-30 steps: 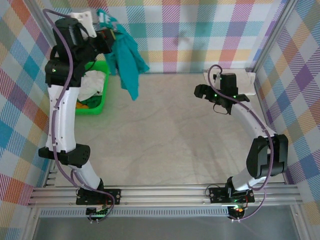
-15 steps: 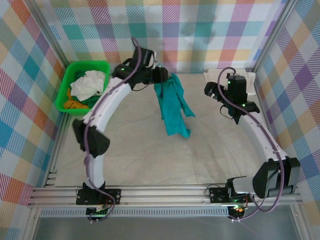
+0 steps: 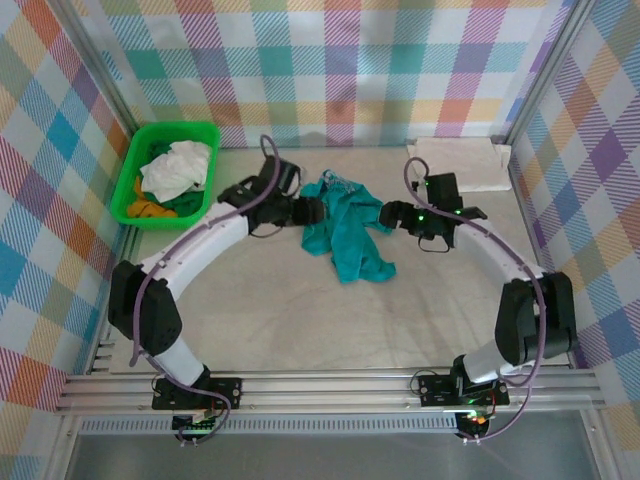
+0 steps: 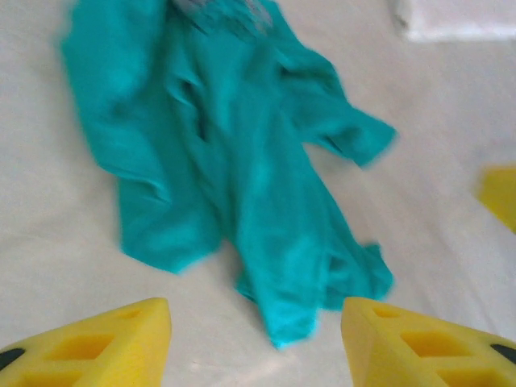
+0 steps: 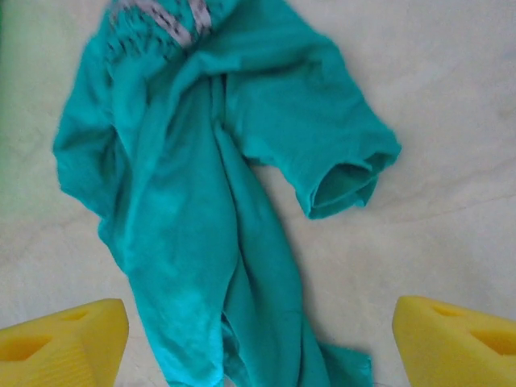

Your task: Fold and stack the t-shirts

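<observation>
Pale, marbled table (image 3: 300,320) carries everything here; on its far middle the teal t-shirt (image 3: 342,238) lies in a crumpled heap, one sleeve thrown out to the right and its white lettering bunched at the far end; the green basket (image 3: 180,127) in the far left corner holds the white t-shirt (image 3: 180,165), the orange one (image 3: 145,208) and the green one (image 3: 188,203); the cream t-shirt (image 3: 462,163) sits folded at the far right.

The left gripper (image 4: 256,310) hangs just left of the teal cloth, its fingers apart with nothing between them; the right gripper (image 5: 260,314) hovers just off the sleeve side, its jaws spread wide and empty.

We judge the step to be laying out: the shirt is delivered but not yet flat; the next move calls for each gripper to pinch an opposite edge or shoulder and draw the cloth smooth before any fold.

A second ago the left gripper held this shirt high above the basket; half a second ago it dangled over the table; now it lies released, and the right arm has swung in towards it.
</observation>
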`<state>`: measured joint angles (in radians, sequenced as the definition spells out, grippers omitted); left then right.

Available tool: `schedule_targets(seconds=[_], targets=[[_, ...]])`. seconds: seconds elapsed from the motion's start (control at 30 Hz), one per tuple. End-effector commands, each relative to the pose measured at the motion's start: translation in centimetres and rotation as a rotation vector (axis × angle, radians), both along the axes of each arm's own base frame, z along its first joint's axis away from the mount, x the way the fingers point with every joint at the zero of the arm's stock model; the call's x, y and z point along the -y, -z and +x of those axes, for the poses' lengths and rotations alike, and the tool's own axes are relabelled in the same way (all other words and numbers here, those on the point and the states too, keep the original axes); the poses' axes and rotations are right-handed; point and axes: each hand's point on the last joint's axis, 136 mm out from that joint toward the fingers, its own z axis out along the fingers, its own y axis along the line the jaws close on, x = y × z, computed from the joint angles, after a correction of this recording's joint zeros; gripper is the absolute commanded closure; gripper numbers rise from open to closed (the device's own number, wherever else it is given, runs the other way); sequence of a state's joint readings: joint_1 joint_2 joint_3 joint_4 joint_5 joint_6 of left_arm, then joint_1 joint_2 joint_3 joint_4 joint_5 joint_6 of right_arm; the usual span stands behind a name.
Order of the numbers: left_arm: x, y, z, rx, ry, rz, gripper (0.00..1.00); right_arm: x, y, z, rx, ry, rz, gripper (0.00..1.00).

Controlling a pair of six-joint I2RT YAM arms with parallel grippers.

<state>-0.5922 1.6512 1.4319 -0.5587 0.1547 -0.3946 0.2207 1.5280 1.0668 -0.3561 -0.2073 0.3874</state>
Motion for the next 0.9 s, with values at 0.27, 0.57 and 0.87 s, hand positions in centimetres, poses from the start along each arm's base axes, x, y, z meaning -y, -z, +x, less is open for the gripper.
schedule_targets(seconds=[0.27,0.57,0.87], targets=[[7.5,13.3,-6.2,-0.279,0.150,0.009,0.40,-1.7,3.3,4.6,-0.133,0.006,0.031,0.35],[8.1,15.0,-5.7,-0.285,0.128,0.009,0.85,-1.8,5.6,6.2,-0.152,0.013,0.014,0.58],[4.3,11.5,-4.3,-0.164,0.047,0.145,1.00,-1.2,5.1,7.2,-0.125,0.015,-0.040,0.86]])
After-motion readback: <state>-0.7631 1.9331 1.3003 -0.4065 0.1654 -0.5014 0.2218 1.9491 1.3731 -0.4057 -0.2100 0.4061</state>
